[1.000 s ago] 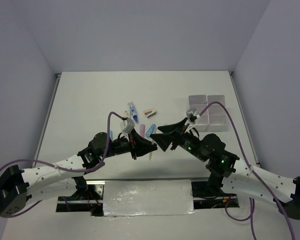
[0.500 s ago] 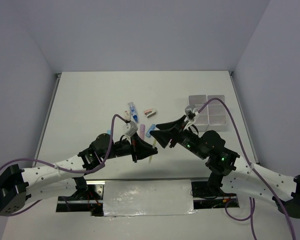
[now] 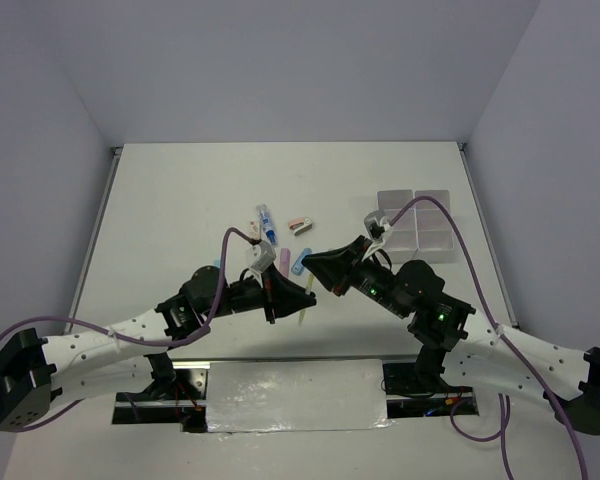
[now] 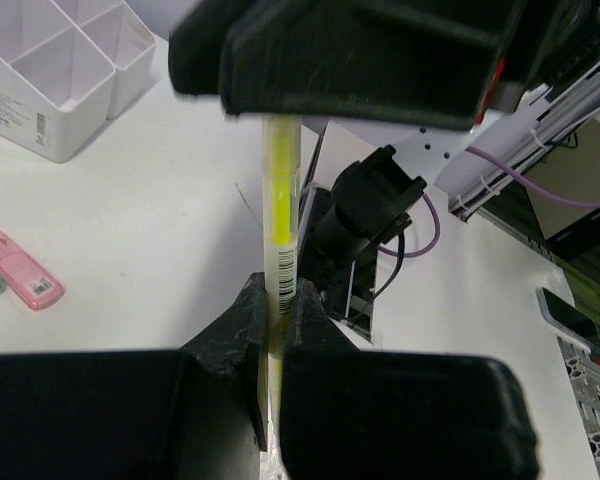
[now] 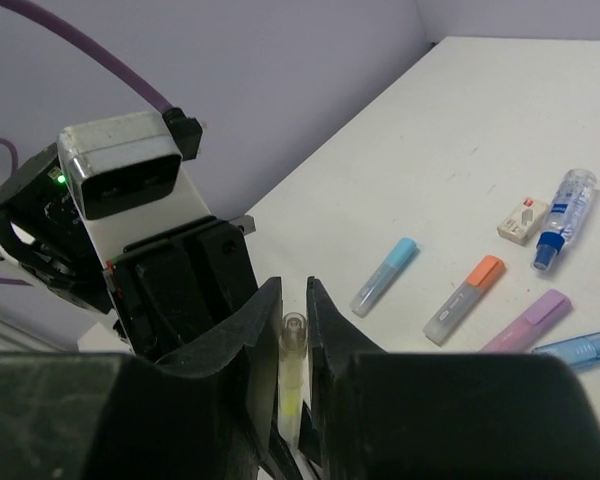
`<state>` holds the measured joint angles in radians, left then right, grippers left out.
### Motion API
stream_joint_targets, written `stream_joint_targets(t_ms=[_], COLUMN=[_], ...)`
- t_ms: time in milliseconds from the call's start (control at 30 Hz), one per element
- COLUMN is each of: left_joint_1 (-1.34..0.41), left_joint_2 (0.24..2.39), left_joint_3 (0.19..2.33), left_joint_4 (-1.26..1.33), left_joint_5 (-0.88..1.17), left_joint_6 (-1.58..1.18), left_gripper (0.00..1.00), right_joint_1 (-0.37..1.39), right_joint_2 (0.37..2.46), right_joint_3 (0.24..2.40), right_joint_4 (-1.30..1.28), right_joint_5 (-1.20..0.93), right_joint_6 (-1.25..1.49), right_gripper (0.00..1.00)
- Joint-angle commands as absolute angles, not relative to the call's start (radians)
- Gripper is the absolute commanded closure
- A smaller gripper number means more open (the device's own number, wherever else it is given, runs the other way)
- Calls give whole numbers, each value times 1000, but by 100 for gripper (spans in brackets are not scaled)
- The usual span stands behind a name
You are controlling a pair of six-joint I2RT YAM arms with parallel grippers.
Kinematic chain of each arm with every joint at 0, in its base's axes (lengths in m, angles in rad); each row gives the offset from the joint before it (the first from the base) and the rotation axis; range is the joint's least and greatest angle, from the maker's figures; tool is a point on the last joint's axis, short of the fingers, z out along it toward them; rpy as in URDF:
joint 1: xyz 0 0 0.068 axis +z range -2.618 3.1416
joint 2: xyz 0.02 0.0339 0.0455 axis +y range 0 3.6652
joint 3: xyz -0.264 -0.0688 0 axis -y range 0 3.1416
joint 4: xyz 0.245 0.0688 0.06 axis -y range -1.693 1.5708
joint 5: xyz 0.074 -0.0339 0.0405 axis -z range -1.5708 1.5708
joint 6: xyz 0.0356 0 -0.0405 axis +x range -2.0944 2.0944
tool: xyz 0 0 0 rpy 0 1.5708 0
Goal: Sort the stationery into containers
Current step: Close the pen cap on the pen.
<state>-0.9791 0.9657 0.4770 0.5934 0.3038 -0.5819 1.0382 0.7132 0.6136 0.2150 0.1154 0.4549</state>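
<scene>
My left gripper [image 4: 276, 305] is clamped on a thin yellow pen with a clear barrel [image 4: 278, 190], its jaws pressed tight to both sides of the barrel where a small barcode label sits. The pen is lifted off the white worktop [image 3: 180, 200] and runs from my left jaws up into my right gripper [image 5: 293, 295], which meets it over the middle of the worktop, towards the near edge. In the right wrist view the pen's clear end stands in the narrow slot between my right fingers [image 5: 262, 310]. They sit close on either side, but I cannot tell whether they press on it or leave a sliver of gap. The block of translucent-white plastic bins [image 3: 415, 222], joined as a grid of compartments, stands near the right edge, well apart from the pen. Loose on the middle of the worktop lie a pastel blue marker [image 5: 384, 276], an orange marker [image 5: 464, 298] and a purple marker [image 5: 532, 320], roughly side by side, with a blue-white tube [image 5: 560, 218] and a small white eraser [image 5: 520, 219] just beyond them towards the far edge. A small pink item [image 4: 22, 280] lies flat on the worktop to the left of the bins.
</scene>
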Motion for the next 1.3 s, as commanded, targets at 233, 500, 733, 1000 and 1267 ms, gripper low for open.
stream_joint_targets(t_ms=[233,500,733,1000,1267], left_joint_1=[-983,-982,-947,-830,-877], left_joint_2=[945,943,931,897,919], left_joint_3=[560,639,767,761,658], left_joint_4=[626,568,442,476,489], left_joint_5=[259,229,265,368,391], left_joint_6=[-558,-505,-397,-445,-439], left_gripper=[100,100,100,100,100], right_joint_1=[1046,1048,1078,1138,1137], right_joint_2=[712,764,860,930,822], right_joint_3=[577,483,354,377,481], right_joint_4=[233,313,410,385,298], right_joint_5=[103,64,61,104,135], right_joint_6=[472,526,591,574,539], right_gripper=[100,100,100,100,60])
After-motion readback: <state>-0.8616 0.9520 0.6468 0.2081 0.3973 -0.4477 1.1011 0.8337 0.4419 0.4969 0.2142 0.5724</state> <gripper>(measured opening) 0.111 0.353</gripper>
